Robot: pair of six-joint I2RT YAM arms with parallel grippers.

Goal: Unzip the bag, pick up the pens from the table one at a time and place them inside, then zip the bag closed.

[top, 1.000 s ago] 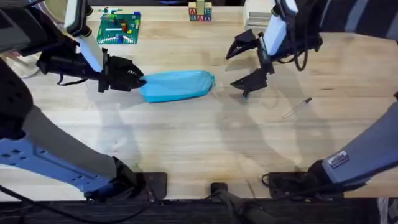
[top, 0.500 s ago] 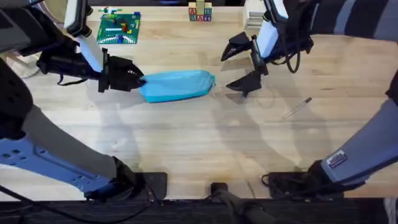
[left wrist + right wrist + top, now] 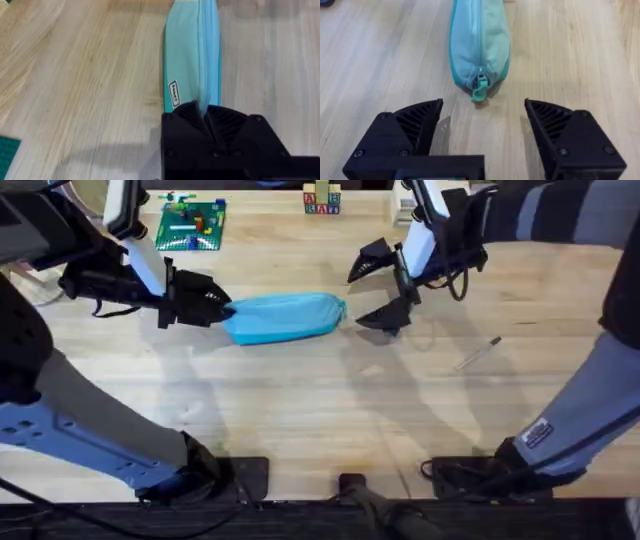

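The job looks to be at its very start. The bag [image 3: 285,317] lies on the counter [image 3: 320,410] left of centre, long axis running left to right, and its zip appears closed along the whole length, with the zip pull [image 3: 480,90] sitting at the right-hand end. One pale pen [image 3: 478,354] rests on the bare wood well to the right of the bag, not yet touched. So unzipping, loading the pens and zipping shut all seem still to do.

The left pincer [image 3: 213,308] is clamped on the bag's left end, pinching the fabric at the zip seam, which would anchor the bag for a pull. The right pincer [image 3: 381,288] hovers just beside the bag's right end with its fingers spread wide, holding nothing and touching nothing; the zip pull lies on the line between its two fingers, a little ahead of them.
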